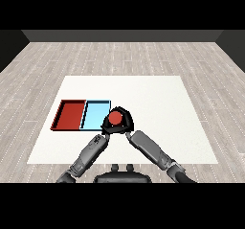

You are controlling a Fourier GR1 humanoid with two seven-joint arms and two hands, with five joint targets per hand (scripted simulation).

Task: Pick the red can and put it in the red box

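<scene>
The red can (115,119) sits upright just right of the light blue tray (94,113), at that tray's near right corner, enclosed by the right hand (125,120). That hand's black fingers (119,109) curl round the can from the far and right sides, its grey forearm slanting in from the lower right. The left hand (105,129) sits just below and left of the can; whether its fingers are open or closed cannot be told. The red tray (70,115) lies on the white bench (158,108), touching the blue tray's left side.
</scene>
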